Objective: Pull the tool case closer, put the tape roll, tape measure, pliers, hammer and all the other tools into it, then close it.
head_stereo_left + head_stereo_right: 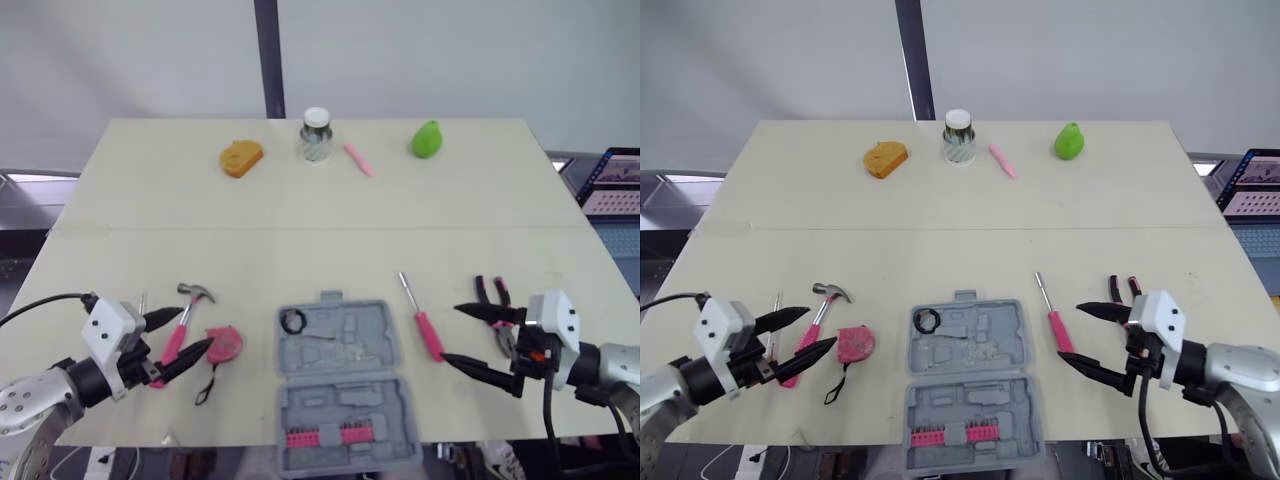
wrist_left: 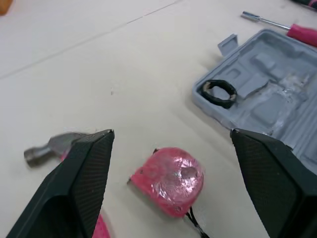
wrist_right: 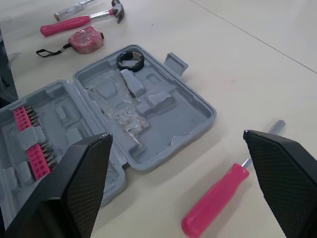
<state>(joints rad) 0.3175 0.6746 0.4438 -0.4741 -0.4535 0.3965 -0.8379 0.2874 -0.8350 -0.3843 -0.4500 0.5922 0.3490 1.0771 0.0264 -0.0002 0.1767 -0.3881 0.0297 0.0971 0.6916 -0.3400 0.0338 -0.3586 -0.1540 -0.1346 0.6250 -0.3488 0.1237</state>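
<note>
Both jaws spread wide; open tool case (image 1: 362, 342) holds the tape roll (image 1: 294, 321) and, seemingly, pink bits (image 1: 320, 437).

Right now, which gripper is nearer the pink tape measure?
Left. The left gripper hangs open right beside the tape measure, on its left side. The right gripper is across the open tool case, by the pink screwdriver.

Tally, one pass:
- One grey tool case (image 1: 340, 400), lying open.
- One tape roll (image 1: 294, 321).
- One tape measure (image 1: 222, 345).
- One hammer (image 1: 185, 318).
- One pair of pliers (image 1: 499, 293).
- Two drivers: one pink-handled screwdriver (image 1: 428, 332) and one small clear-handled screwdriver (image 3: 74, 6).
- Far side: one jar (image 1: 316, 136), one orange lump (image 1: 241, 158), one pink marker (image 1: 358, 159) and one green pear (image 1: 427, 139).
</note>
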